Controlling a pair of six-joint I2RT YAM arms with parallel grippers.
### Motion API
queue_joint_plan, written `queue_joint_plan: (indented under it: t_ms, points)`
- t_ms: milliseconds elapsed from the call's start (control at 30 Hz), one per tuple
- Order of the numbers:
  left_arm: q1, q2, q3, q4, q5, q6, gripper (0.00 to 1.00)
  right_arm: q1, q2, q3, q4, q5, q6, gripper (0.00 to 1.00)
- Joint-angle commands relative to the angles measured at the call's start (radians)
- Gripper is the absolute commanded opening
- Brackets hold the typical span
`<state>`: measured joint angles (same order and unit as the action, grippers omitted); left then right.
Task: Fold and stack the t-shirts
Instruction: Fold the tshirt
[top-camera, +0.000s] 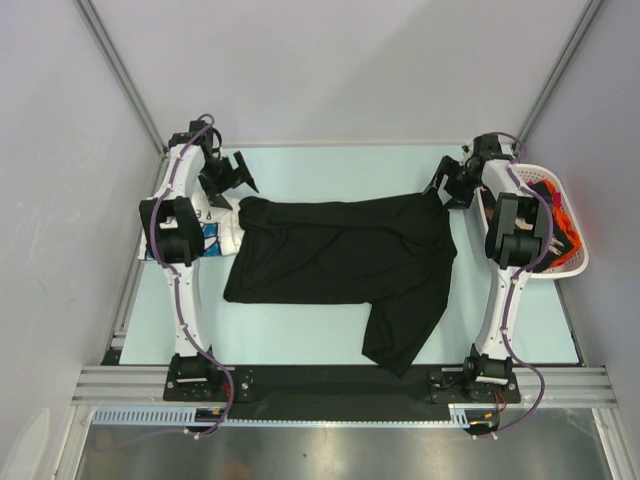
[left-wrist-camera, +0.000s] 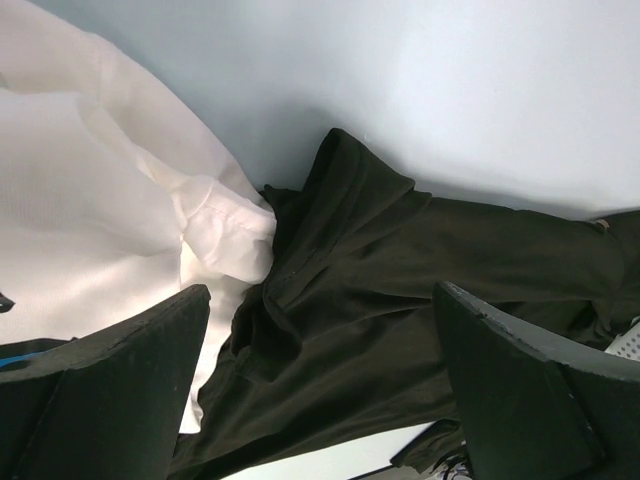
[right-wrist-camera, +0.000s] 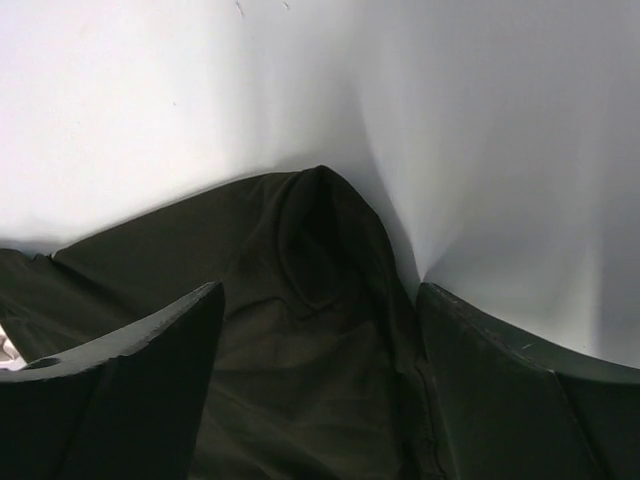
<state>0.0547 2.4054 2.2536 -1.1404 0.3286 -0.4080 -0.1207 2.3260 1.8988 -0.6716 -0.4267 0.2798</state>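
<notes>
A large plain black t-shirt (top-camera: 340, 255) lies spread across the pale table, one part trailing toward the near edge. A white t-shirt (top-camera: 215, 225) with blue print lies at the left, its edge under the black one. My left gripper (top-camera: 238, 178) is open above the black shirt's far left corner (left-wrist-camera: 340, 240), beside the white cloth (left-wrist-camera: 100, 220). My right gripper (top-camera: 447, 187) is open above the black shirt's far right corner (right-wrist-camera: 320, 290). Neither gripper holds cloth.
A white slotted basket (top-camera: 570, 265) stands at the right edge behind the right arm, holding orange and dark cloth (top-camera: 560, 215). Grey walls close in the back and sides. A black strip (top-camera: 330, 385) runs along the near edge between the arm bases.
</notes>
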Motion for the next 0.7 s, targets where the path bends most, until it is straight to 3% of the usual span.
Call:
queue_joint_plan:
  t_ms: [0,233,300,333,367,533,567,600,667]
  points:
    - [-0.006,0.000,0.040,-0.012,-0.020,0.026,1.00,0.016,0.099,-0.003,-0.123,0.109,-0.007,0.82]
    - [-0.026,0.034,0.066,0.002,-0.022,0.054,1.00,0.062,0.170,0.114,-0.141,0.144,-0.014,0.82]
    - [-0.035,0.060,0.070,0.004,-0.022,0.055,0.99,0.062,0.182,0.138,-0.154,0.131,-0.013,0.68]
    - [-0.038,0.069,0.073,0.002,-0.020,0.058,0.90,0.062,0.188,0.143,-0.155,0.126,-0.011,0.66]
    - [-0.039,0.089,0.075,0.004,-0.013,0.058,0.87,0.062,0.194,0.146,-0.160,0.125,-0.013,0.58]
    - [-0.082,0.141,0.089,0.004,0.029,0.066,0.63,0.059,0.187,0.144,-0.167,0.123,-0.019,0.42]
    - [-0.088,0.149,0.087,0.005,0.033,0.067,0.59,0.058,0.181,0.144,-0.174,0.124,-0.022,0.32]
    - [-0.098,0.150,0.087,0.005,0.042,0.067,0.45,0.056,0.177,0.140,-0.174,0.128,-0.022,0.28]
    - [-0.105,0.155,0.090,0.014,0.061,0.061,0.29,0.049,0.170,0.137,-0.175,0.129,-0.024,0.17]
